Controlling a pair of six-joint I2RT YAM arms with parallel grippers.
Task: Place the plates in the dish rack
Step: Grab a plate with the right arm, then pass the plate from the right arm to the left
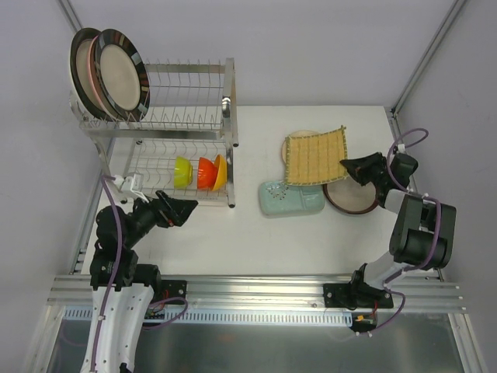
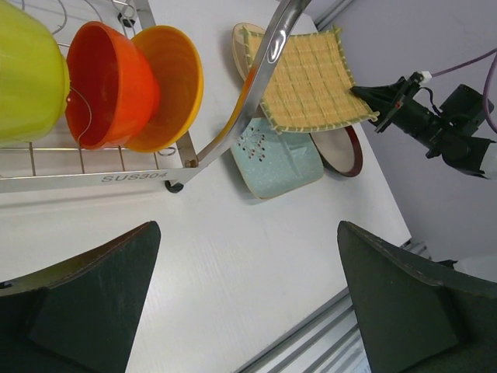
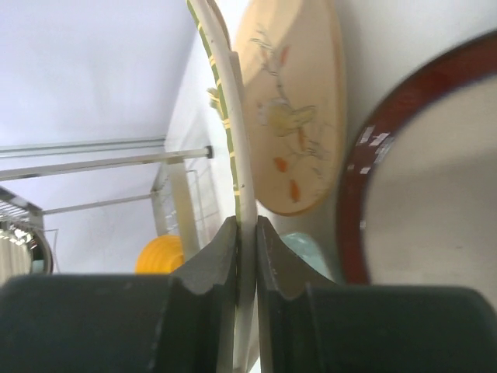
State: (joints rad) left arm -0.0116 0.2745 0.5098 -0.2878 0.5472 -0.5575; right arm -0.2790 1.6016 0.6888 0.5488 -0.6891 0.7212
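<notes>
Right wrist view shows the right gripper closed tight on the rim of the yellow woven square plate, the thin edge pinched between both fingers. Just beyond that grip lies the beige floral plate, and beside the gripper sits the red-rimmed plate. The pale teal dish is partly under the woven plate's near left corner. Whether the held plate has come clear of its neighbours cannot be told.

The step in hand appears to be the pick-up of this square plate. Three round plates, two of them dark-rimmed, stand in the upper tier of the dish rack, which is well away across the worktop from the right gripper.

The left gripper is spread wide and holds nothing. It hangs just short of the rack's lower tier, where the small bowls rest.

The next move likely calls for a clean lift without dragging the plates underneath, then a carry toward the rack — possibly a handover, since the rack is nearer the left gripper.
</notes>
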